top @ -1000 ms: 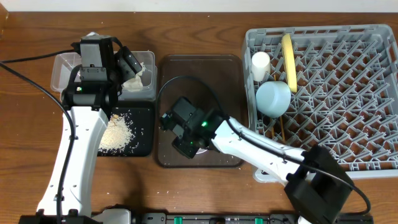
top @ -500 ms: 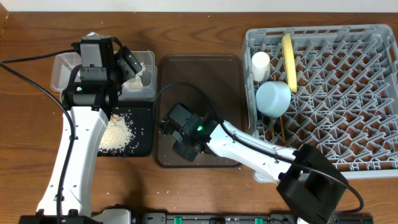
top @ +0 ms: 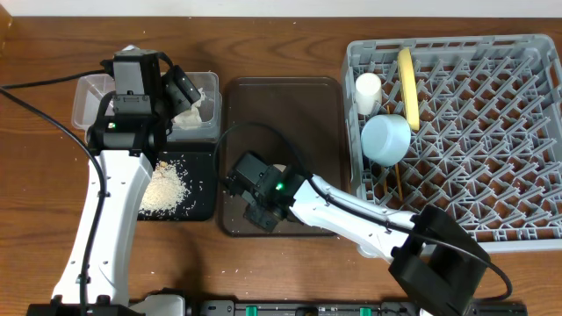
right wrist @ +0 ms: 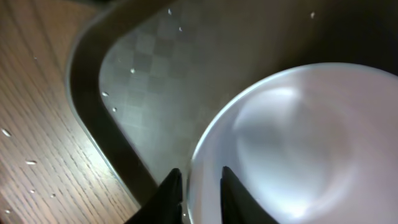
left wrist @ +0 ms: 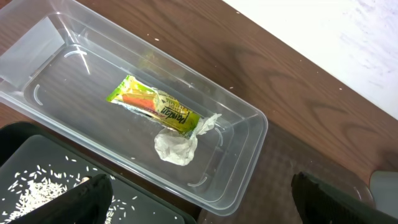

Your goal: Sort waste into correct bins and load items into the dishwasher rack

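At the near-left corner of the flat brown plastic serving tray (top: 281, 114), the right gripper (right wrist: 199, 183) stands over a round bowl with a white inside (right wrist: 280, 143). Only the right wrist view shows this: two dark fingers (right wrist: 171, 186) are drawn close together astride the bowl's rim, one outside the wall and one inside. Whether they actually pinch the rim cannot be told. From overhead the arm covers almost all of that bowl.

Left of the brown tray, at its far end, the left gripper (left wrist: 202, 190) hangs with its fingers spread wide over a clear rectangular plastic tub (left wrist: 74, 81). The left wrist view looks into the tub: a small yellow-green snack wrapper (left wrist: 155, 106) lies touching a crumpled white tissue (left wrist: 176, 147). Overhead, that arm hides most of the tub.

Beside the tub, still left of the brown tray, a shallow black rectangular tray (top: 202, 189) holds loose whitish rice-like crumbs (top: 165, 189).

Right of the brown tray sits the large square grey plastic rack (top: 492, 132), seen almost only from overhead. Along its left side are a small white cup (top: 368, 91), a round yellow plate (top: 407, 88) standing on edge, a light blue bowl (top: 386, 139) and thin wooden chopsticks (top: 395, 180).
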You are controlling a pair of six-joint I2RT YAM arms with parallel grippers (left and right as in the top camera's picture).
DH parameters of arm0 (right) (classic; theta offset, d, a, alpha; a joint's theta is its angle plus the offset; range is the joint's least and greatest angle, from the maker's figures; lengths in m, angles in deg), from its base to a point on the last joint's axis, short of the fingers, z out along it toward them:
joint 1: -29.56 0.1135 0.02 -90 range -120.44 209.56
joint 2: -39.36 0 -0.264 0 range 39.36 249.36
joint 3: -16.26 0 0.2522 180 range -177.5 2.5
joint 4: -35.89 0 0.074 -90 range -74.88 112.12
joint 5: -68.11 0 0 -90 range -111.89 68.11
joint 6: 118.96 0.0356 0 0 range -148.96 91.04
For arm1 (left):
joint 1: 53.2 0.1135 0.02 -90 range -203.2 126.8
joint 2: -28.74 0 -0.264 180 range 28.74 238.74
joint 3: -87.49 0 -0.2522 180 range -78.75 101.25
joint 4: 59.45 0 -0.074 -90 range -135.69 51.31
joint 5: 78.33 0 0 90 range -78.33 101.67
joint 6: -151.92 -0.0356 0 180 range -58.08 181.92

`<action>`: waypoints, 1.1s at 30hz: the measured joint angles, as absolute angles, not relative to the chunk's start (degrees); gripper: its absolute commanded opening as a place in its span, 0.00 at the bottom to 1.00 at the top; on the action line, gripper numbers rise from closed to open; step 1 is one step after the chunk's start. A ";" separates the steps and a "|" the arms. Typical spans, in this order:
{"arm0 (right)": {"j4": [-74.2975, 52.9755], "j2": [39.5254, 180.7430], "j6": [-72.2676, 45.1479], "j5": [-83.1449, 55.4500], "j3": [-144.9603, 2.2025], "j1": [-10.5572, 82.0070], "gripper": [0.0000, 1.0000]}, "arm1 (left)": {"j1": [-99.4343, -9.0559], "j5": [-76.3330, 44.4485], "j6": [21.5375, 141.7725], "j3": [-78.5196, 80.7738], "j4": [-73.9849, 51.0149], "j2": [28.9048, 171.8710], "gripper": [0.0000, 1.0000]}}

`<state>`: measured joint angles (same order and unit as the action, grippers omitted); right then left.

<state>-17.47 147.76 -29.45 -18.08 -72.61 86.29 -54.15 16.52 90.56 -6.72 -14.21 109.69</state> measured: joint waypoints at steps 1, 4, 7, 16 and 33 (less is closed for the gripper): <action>-17.34 147.76 -29.45 -18.19 -72.33 86.29 0.13 | -54.15 16.52 90.56 -6.72 -14.21 109.69 0.95; -15.96 147.76 -29.54 -18.34 -71.28 86.29 0.01 | -54.15 16.52 90.56 -6.72 -14.21 109.69 0.95; -14.56 147.74 -29.45 -18.51 -70.19 86.29 0.01 | -54.15 16.52 90.56 -6.72 -14.21 109.69 0.95; -14.30 147.72 -29.10 -18.78 -70.23 86.14 0.01 | -54.15 16.52 90.56 -6.72 -14.21 109.69 0.95; -25.86 142.45 -27.61 -18.69 -76.85 75.58 0.01 | -54.15 16.52 90.56 -6.72 -14.21 109.69 0.95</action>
